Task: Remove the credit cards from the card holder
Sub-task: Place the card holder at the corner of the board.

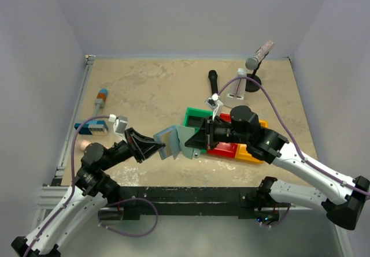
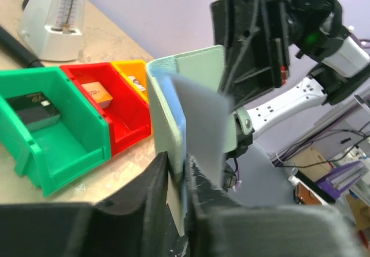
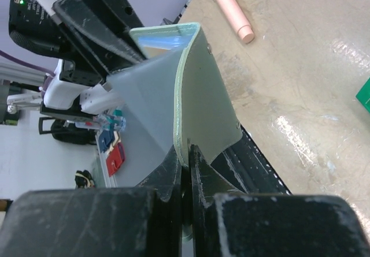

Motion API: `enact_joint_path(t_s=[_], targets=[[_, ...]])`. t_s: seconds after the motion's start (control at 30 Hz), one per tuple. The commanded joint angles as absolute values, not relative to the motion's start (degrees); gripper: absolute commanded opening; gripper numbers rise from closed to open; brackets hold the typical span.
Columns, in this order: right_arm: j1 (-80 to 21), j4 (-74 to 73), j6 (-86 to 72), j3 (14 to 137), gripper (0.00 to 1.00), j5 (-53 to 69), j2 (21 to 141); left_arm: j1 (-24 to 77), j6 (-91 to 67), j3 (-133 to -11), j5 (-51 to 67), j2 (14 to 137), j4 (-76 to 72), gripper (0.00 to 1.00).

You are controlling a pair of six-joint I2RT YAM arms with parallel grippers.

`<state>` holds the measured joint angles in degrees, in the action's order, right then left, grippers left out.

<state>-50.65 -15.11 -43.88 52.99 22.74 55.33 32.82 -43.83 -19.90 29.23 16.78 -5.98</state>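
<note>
The card holder (image 1: pixel 185 137) (image 2: pixel 199 66) (image 3: pixel 202 95), pale grey-green with a blue lining, hangs folded in the air between both arms. My right gripper (image 1: pixel 200 140) (image 3: pixel 186 150) is shut on one panel's lower edge. My left gripper (image 1: pixel 161 148) (image 2: pixel 179 164) pinches the other panel's edge. A pale greyish inner flap of the holder stands inside the fold against my left gripper's right finger; whether it is in the pinch, I cannot tell. A dark small box lies in the green bin (image 2: pixel 63 147), a tan-orange small box in the red bin (image 2: pixel 124 124).
Green (image 1: pixel 196 118), red (image 1: pixel 224 149) and yellow (image 1: pixel 250 154) bins sit just behind and under the right arm. A black microphone (image 1: pixel 213 82), a stand with a pink-tipped rod (image 1: pixel 257 58), a blue-and-orange tool (image 1: pixel 101 98) and a blue block (image 1: pixel 92 127) lie around.
</note>
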Motion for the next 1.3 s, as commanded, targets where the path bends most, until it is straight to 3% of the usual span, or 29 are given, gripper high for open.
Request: enact_joint_path(t_s=[0.0,0.13,0.17,0.23,0.3,0.37,0.47,0.6,0.93,1.27], targets=[[-50.45,-12.83,-42.81,53.79,0.00,23.82,54.67,33.05,-40.88,-23.54,27.16,19.24,-1.69,0.04],[-50.45,-15.02,-41.58,53.35,0.02,22.24,53.53,33.05,-39.38,-25.40,25.84,19.95,3.07,0.00],[-50.45,-15.99,-41.05,53.35,0.08,21.45,53.18,33.05,-39.11,-25.84,25.40,19.86,3.86,0.00],[-50.45,-18.97,-39.56,53.70,0.39,18.91,52.39,33.05,-38.50,-27.15,24.09,20.12,6.23,0.00],[-50.45,-23.45,-37.54,55.01,0.53,14.88,51.51,33.13,-37.45,-29.08,22.24,21.17,10.00,0.00],[-50.54,-28.45,-35.43,56.59,0.60,10.92,50.19,33.13,-36.39,-31.71,19.61,22.84,14.92,0.00],[-51.94,-34.18,-32.27,59.67,0.61,4.59,48.34,33.22,-35.86,-34.71,15.92,25.39,20.99,0.00],[-57.02,-35.86,-29.36,62.84,0.51,0.62,49.91,33.66,-37.00,-36.65,11.44,28.47,26.53,0.00],[-66.80,-26.47,-31.02,64.61,0.00,4.47,64.24,38.93,-42.53,-32.71,8.43,29.27,29.01,0.00],[-66.97,-19.78,-33.84,58.80,0.00,6.94,72.59,39.20,-51.23,-17.77,13.97,26.54,17.85,0.00]])
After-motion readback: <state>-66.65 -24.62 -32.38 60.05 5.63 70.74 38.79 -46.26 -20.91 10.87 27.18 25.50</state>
